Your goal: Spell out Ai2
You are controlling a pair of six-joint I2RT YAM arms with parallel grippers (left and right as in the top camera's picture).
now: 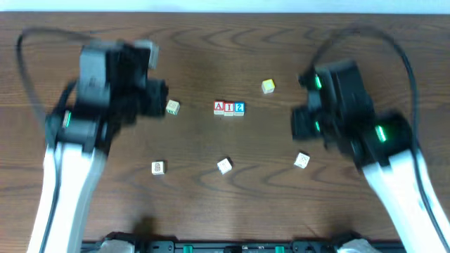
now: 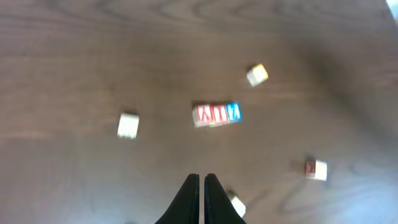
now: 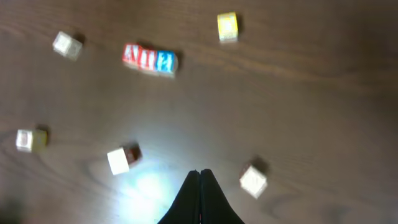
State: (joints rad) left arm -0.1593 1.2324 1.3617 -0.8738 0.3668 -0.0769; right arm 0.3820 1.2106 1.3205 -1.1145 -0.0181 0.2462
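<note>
Left hand point(image 2: 200, 179) clenched, fingertips pressed together on nothing; right hand point(image 3: 199, 174) likewise pinched tight & empty. Row of three blocks point(image 1: 229, 107) at table ctr, touching side by side: red A, red upright letter, blue 2, so word prob. complete as it lies. Long axis running left-right across table point(image 1: 211, 42), crosswise to both arms' reach. Lying btw the two hands, approx midway; too close to call which arm nearer. Via left wrist cam: ahead & a bit to the right of the fingertips, well apart from them. Via right wrist cam: ahead & off to the left, also well apart. Judging by that, no grasp needed on the row; any approach best kept clear of its ends to avoid a nudge. Further out: pale block point(image 1: 172, 107) just beside left hand, apart from row; yellow block point(image 1: 268, 86) beyond row toward right arm; left stray point(image 1: 158, 167), ctr stray point(image 1: 224, 165), right stray point(image 1: 301, 160) on near side. Hard to read: middle letter's case, stray faces, wrist views smeared, left arm blurred in overhead, fingertips not resolvable there.
</note>
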